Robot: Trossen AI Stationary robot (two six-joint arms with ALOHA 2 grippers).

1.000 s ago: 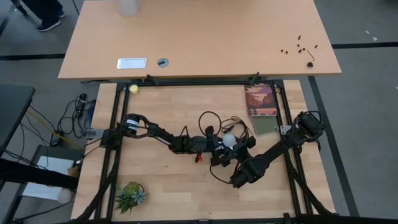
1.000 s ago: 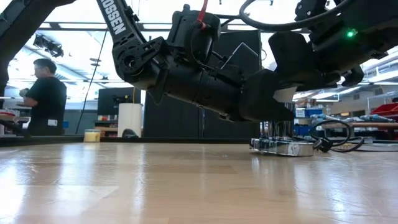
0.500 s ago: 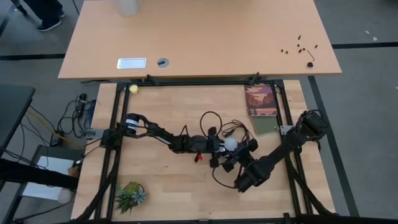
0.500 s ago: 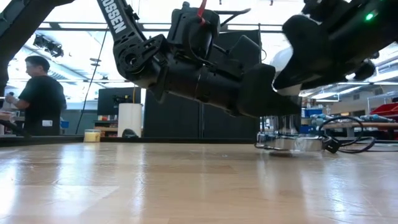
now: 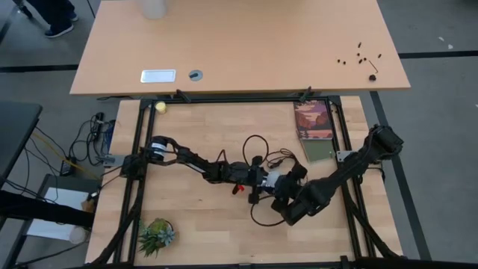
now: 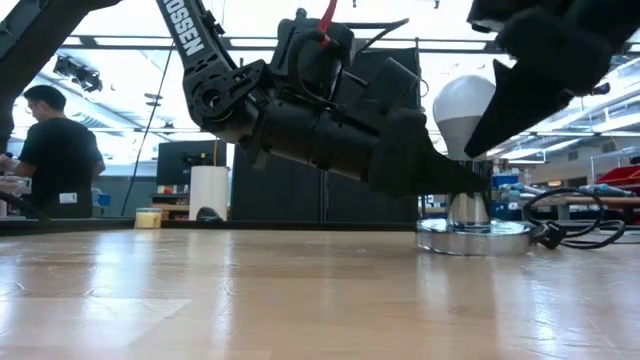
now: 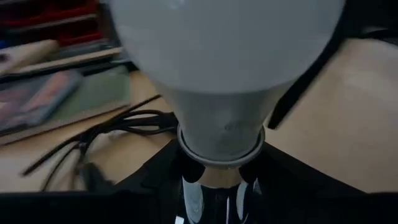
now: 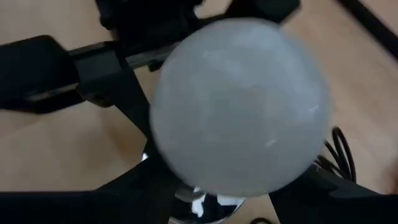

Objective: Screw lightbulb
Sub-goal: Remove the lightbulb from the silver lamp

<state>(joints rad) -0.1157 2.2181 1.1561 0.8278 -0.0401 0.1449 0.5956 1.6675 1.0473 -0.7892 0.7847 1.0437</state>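
Observation:
The white lightbulb (image 6: 463, 105) stands upright in a silvery socket whose stem (image 6: 468, 210) rises from a round disc (image 6: 475, 238) lying on the table. A black cord (image 6: 560, 232) leaves the disc. My left gripper (image 6: 445, 185) reaches in level from the table's left and is shut on the socket stem, just under the bulb (image 7: 224, 56). My right gripper (image 8: 230, 199) slants down from the right and above, with the bulb's globe (image 8: 239, 106) between its fingers. In the high view both grippers meet at mid-table around the bulb (image 5: 276, 179). My left gripper pinches the socket's silvery stem (image 7: 208, 196) between its two fingers, right below the bulb's collar. The fingers come in about level from the table's left. The disc stays flat on the table. My right gripper holds the bulb's white globe, one finger (image 6: 505, 105) lying against its right side. The other finger is hidden behind the bulb. The fingers slant down from above and from the right. The bulb stands upright in the socket.
A picture book (image 5: 314, 119) and a green board (image 5: 320, 149) lie at the back right. The black cord loops (image 5: 258, 146) behind the grippers. A small plant (image 5: 157, 235) sits near left, a yellow jar (image 5: 160, 107) far left. A person (image 6: 55, 150) stands beyond the table.
My right gripper has rolled about the bulb. The bulb, covered by it a second ago in the low view, now shows most of its globe. My left gripper has turned a little in place, and the socket's disc has shifted slightly on the table.

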